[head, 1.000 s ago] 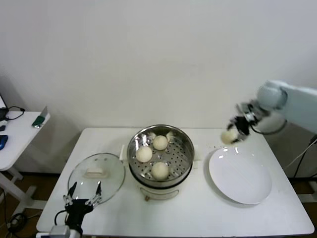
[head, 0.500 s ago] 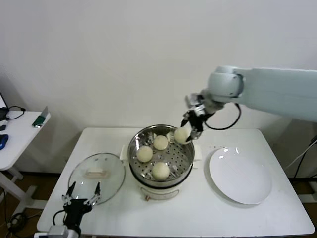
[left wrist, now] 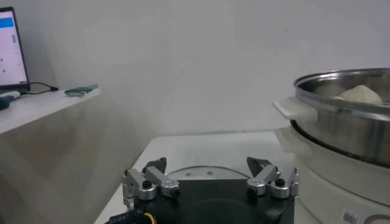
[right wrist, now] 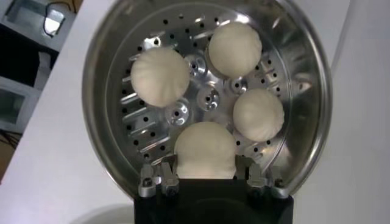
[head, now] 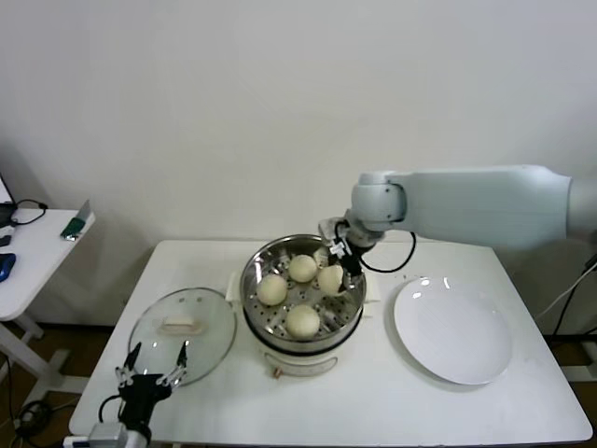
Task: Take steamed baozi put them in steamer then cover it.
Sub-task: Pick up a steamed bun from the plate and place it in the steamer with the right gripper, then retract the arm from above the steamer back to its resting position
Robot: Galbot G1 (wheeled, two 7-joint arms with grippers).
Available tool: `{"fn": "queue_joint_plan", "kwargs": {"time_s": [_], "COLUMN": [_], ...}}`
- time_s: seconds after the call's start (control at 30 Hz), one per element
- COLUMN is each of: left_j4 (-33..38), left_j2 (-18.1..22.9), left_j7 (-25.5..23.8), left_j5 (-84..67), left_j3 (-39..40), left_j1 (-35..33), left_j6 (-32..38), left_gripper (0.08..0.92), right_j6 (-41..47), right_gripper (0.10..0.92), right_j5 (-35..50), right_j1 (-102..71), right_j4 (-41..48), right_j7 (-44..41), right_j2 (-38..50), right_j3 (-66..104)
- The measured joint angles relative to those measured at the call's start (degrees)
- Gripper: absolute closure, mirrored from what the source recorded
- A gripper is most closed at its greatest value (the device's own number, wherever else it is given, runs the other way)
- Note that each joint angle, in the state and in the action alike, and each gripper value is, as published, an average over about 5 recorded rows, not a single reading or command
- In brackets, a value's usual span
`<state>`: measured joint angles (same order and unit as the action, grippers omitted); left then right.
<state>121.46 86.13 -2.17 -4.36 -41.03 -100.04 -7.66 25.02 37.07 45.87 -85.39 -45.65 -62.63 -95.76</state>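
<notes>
In the centre of the head view the steamer (head: 303,297) stands on the white table (head: 373,411), its steel basket holding three loose buns: one at the back (head: 301,268), one on the left side (head: 271,290) and one at the front (head: 301,321). The right gripper (head: 336,271) reaches in from the right of the frame over the basket's right inner side, and its fingers are clamped around the fourth bun (head: 330,279), which sits low inside the rim; whether it touches the perforated bottom cannot be told. In the right wrist view that bun (right wrist: 205,150) lies between the two fingers, with the others ahead of it. The glass lid (head: 182,334) lies flat at lower left, just beside the steamer. The left gripper (head: 154,371) hangs at the lid's near edge, fingers spread wide and holding nothing. A white plate (head: 452,331) lies at right.
</notes>
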Motion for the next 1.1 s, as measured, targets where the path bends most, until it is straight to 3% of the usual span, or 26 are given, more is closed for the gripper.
{"fn": "queue_joint_plan", "kwargs": {"time_s": [0.47, 0.8, 1.1], "left_j4": [-0.03, 0.65, 1.40], "left_j2": [-0.04, -0.13, -0.66], "left_j7": [0.00, -0.07, -0.46], "left_j5": [-0.53, -0.62, 0.24], "left_j3": [-0.20, -0.51, -0.08], "left_j1": [-0.23, -0.75, -1.55], "left_j6": [0.12, 0.12, -0.08], "left_gripper": [0.177, 0.177, 0.177], "right_j6": [0.84, -0.49, -1.39], "right_gripper": [0.388, 0.211, 0.202], "right_j5": [-1.65, -0.25, 6.49], "right_j1": [-3.26, -2.18, -0.26], "right_j4": [1.65, 1.35, 0.60], "right_j7": [0.58, 0.28, 1.59], "right_j2": [-1.93, -0.90, 5.21], "right_j3": [0.41, 1.36, 7.05]}}
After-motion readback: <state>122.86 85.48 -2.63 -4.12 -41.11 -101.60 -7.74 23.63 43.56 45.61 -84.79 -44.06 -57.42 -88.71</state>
